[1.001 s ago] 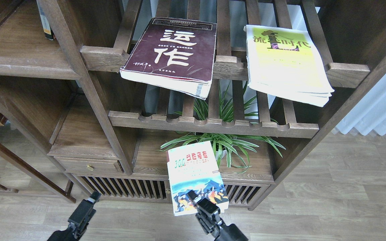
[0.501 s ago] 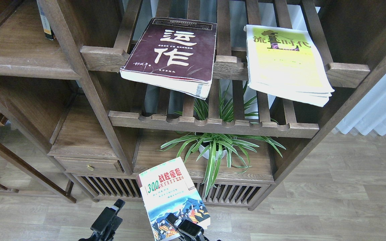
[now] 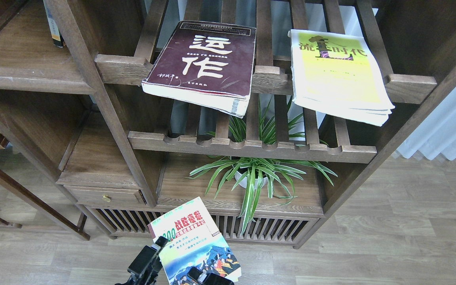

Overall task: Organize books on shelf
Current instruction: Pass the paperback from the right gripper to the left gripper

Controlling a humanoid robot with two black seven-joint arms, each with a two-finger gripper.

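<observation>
The small "300" book (image 3: 194,241) with the crowd picture hangs low in front of the cabinet, tilted. My right gripper (image 3: 200,274) is shut on its bottom edge at the frame's lower edge. My left gripper (image 3: 152,251) is against the book's left edge; its fingers cannot be told apart. The thick maroon book (image 3: 204,59) and the yellow-green book (image 3: 339,71) lie on the upper slatted rack, overhanging its front rail. The flat plank shelf (image 3: 26,75) is at the upper left.
A spider plant in a white pot (image 3: 253,174) stands on the lower board behind the held book. A second slatted rack (image 3: 251,146) runs below the books. A small drawer (image 3: 105,196) is at the lower left. A standing book spine (image 3: 54,23) is on the plank.
The right gripper has carried the "300" book down and to the left, away from the plant. The left gripper has moved right and now meets the book's left edge.
</observation>
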